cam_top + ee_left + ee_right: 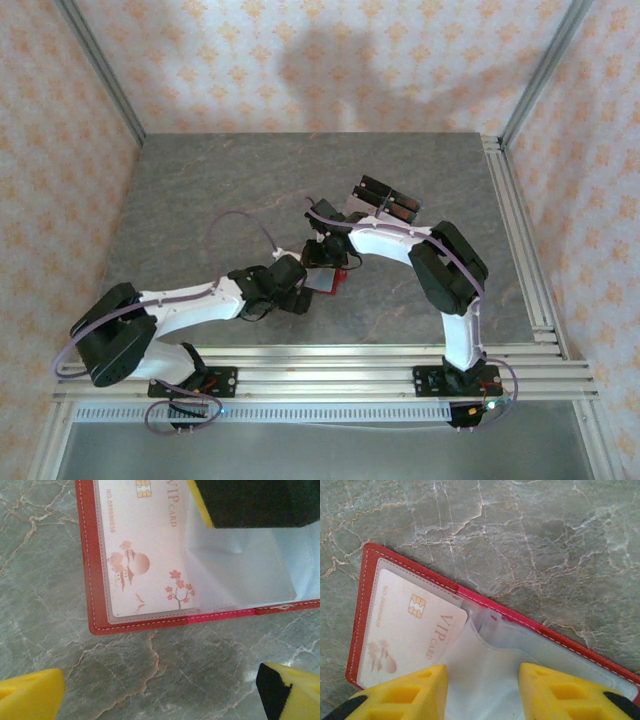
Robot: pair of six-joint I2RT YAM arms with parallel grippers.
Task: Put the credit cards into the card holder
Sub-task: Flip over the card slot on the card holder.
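Noting the card holder (520,617) spread open on the marble table (545,530), between the two arms. One credit card (415,620), marked VIP, looks seated in its clear pocket. The right gripper (482,680) straddles the pale inner pocket (485,655), jaws partly parted; we cannot tell whether they pinch anything. The left gripper (160,695) hovers fully released above bare table just off the red edge. We judge the next pocket is being worked: pin the red border first, then feed low along the pocket mouth so the film does not buckle.
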